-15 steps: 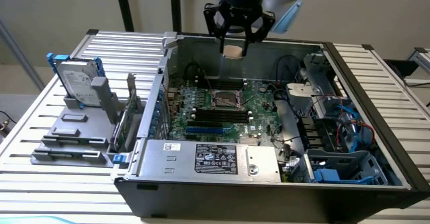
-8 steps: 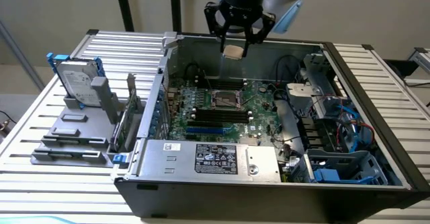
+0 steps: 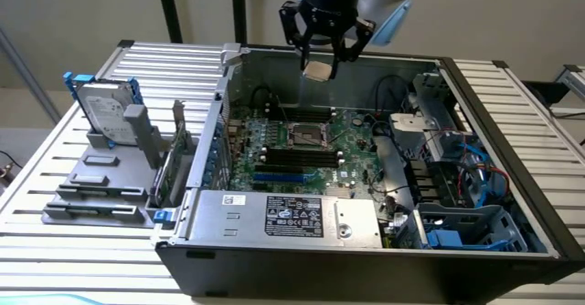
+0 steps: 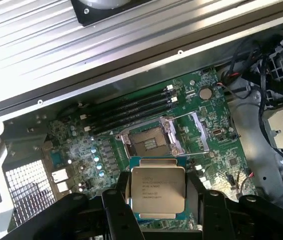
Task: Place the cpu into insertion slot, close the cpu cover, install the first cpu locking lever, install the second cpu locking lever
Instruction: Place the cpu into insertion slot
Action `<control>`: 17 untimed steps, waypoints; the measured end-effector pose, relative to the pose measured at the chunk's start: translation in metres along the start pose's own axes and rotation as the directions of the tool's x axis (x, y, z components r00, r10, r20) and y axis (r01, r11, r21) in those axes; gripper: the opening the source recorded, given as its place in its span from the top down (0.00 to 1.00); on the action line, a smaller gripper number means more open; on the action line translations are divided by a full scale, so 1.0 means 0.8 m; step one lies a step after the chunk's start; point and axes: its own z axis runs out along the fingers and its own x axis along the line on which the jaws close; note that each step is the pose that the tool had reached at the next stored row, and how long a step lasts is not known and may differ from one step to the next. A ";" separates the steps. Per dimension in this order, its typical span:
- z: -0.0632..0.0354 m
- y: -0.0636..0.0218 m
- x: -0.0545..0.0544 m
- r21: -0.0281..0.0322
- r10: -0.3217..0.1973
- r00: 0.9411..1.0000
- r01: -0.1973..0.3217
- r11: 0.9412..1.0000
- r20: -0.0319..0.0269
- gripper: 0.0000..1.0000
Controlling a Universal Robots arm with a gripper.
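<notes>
- The claw (image 3: 322,62) hangs up high over the open computer case (image 3: 512,250).
- The claw pinches the cpu (image 3: 317,70) between its two black fingers (image 4: 115,210), one on each side.
- In the wrist view the cpu (image 4: 157,189) shows its shiny silver face with small writing on it.
- The cpu is up in the air. It touches nothing but the claw.
- The insertion slot (image 3: 309,135) sits on the green board (image 3: 352,155), low down under the claw and a bit nearer the front of the case.
- The insertion slot (image 4: 149,141) is open and dark in the middle, with nothing in it.
- The cpu cover (image 4: 201,131) is flipped open and stands just beside the slot.
- Long black memory slots (image 3: 297,157) lie on the board close to the slot.
- A big grey box with a label (image 3: 283,216) sits at the front of the case, well apart from the claw.
- The case lies on a worktop (image 3: 530,113) made of silver slats.
- A hard drive (image 3: 105,113) stands in a grey holder on the worktop, far from the claw, at the exterior view's left.
</notes>
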 end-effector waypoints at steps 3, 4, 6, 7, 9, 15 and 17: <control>0.000 0.000 0.000 0.000 0.046 0.999 -0.046 0.999 0.002 0.45; 0.000 0.000 0.000 0.000 0.062 0.998 -0.062 0.998 0.003 0.45; 0.000 0.000 0.000 -0.001 0.093 0.996 -0.093 0.996 0.005 0.45; 0.000 0.000 0.000 -0.001 0.110 0.994 -0.110 0.994 0.006 0.45; 0.000 0.000 0.000 -0.002 0.142 0.990 -0.142 0.990 0.009 0.45; 0.000 0.000 0.000 -0.004 0.239 0.971 -0.239 0.971 0.014 0.45; 0.000 0.000 0.000 -0.005 0.271 0.962 -0.271 0.963 0.016 0.45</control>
